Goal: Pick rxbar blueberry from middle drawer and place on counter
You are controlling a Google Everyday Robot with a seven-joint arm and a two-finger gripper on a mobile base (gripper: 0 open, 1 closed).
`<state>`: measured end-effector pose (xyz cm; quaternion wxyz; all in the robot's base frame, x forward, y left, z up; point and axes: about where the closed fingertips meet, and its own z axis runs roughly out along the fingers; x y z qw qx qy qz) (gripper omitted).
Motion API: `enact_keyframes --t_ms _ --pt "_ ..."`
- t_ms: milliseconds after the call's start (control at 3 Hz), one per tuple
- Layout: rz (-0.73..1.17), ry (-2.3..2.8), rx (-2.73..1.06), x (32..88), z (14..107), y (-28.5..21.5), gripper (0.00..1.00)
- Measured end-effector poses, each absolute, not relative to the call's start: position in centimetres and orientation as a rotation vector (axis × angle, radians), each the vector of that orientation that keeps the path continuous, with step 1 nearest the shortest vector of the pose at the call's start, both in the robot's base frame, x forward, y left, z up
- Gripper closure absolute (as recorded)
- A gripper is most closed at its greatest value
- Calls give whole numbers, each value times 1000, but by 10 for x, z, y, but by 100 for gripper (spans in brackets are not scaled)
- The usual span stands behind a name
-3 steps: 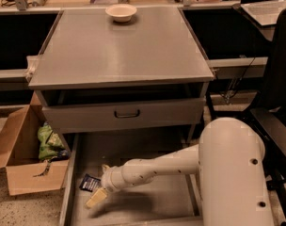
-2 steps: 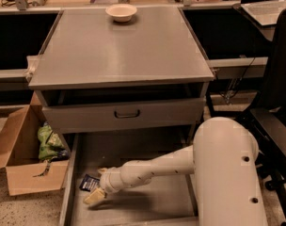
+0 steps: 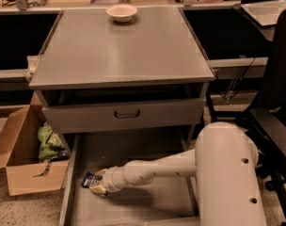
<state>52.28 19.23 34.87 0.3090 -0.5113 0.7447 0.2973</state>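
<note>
The rxbar blueberry (image 3: 88, 179), a small dark wrapper with white print, lies on the floor of the open middle drawer (image 3: 147, 206) near its left wall. My gripper (image 3: 98, 187) is low inside the drawer, right at the bar's near right edge and touching or overlapping it. My white arm reaches in from the lower right. The grey counter (image 3: 119, 51) is the cabinet top above the drawer.
A pale bowl (image 3: 121, 12) sits at the back of the counter. A drawer front with a black handle (image 3: 127, 113) hangs above the open drawer. A cardboard box (image 3: 18, 173) holding a green bag (image 3: 49, 142) stands at the left. A dark chair (image 3: 274, 107) stands at the right.
My gripper has moved down a little toward the drawer floor, closing onto the bar. The bar has shifted slightly.
</note>
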Motion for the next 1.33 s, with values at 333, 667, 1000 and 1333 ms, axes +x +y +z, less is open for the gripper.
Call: enact_keyframes --t_ms 333,667,1000,1333 --pt "786 1967 -1350 524 351 192 97" --pt "800 1877 -1358 522 370 184 100" --pt "842 1746 -1369 511 409 170 100" --pt "867 1618 -1401 502 460 149 100"
